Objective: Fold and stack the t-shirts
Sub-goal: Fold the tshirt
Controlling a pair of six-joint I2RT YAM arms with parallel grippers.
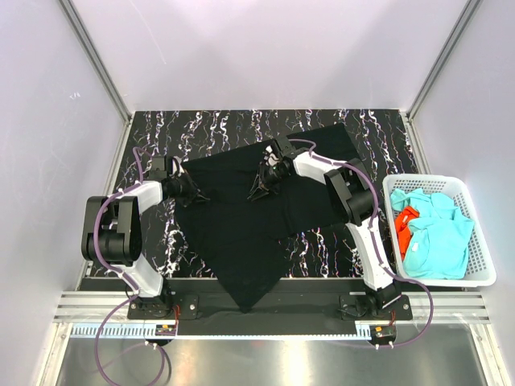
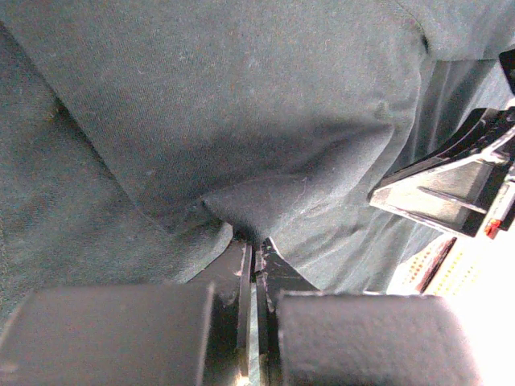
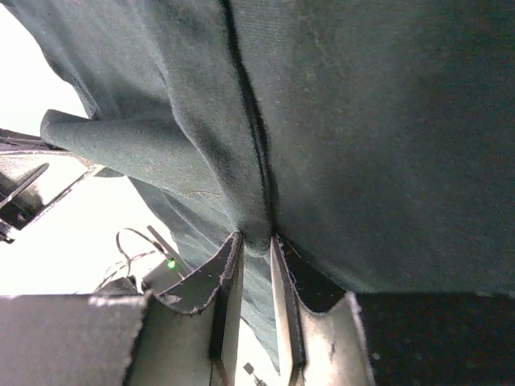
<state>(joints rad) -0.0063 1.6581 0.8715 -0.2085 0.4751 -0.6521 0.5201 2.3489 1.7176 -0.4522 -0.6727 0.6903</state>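
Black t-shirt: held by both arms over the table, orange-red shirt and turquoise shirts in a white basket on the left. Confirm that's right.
One thing is wrong: the white basket with the orange-red shirt and turquoise shirts sits on the right, per the top external view. Both arms do hold the black t-shirt.

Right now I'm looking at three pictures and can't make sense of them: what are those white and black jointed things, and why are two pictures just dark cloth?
They are two robot arms bolted at the near edge of a table. The wide picture looks down from above. The other two come from cameras on each wrist. The left gripper and right gripper each pinch a fold of the black t-shirt, which lies spread over the table. Beside it, a white basket holds turquoise shirts and an orange-red one.
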